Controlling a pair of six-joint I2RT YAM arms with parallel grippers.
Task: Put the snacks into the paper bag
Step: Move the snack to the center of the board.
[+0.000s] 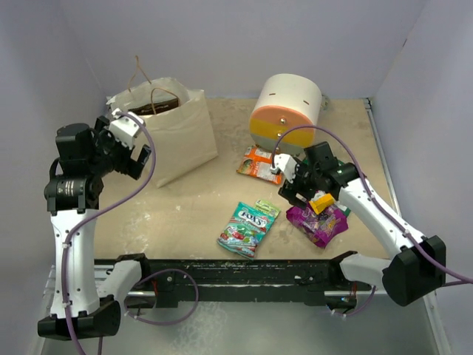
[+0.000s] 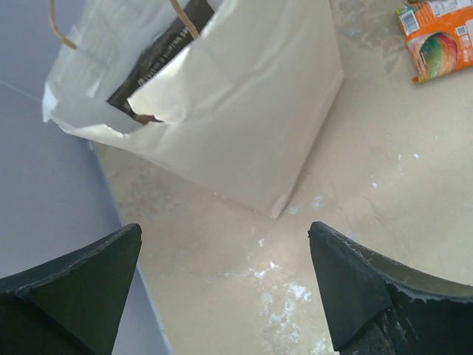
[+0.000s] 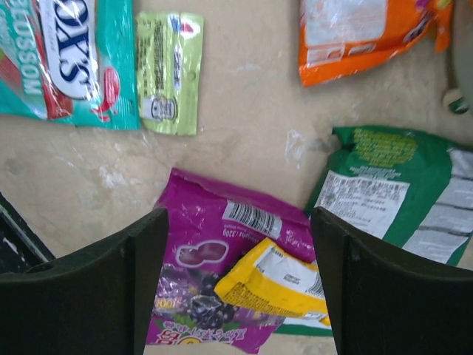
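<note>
Right gripper spread wide, empty, hovering over purple packet, which lies at 4 o'clock on the table. Yellow-orange packet rests across its corner. Left gripper likewise released, empty, beside paper bag standing at 10 o'clock.

Risk: closing here may pinch both packets together, or the slick crinkled film slips out. Bag is thin creased paper, rim torn and folded inward. 1 snagged drop could tip it.

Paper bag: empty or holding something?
Holding something: a dark brown packet shows inside the open mouth of the upright bag.
</note>
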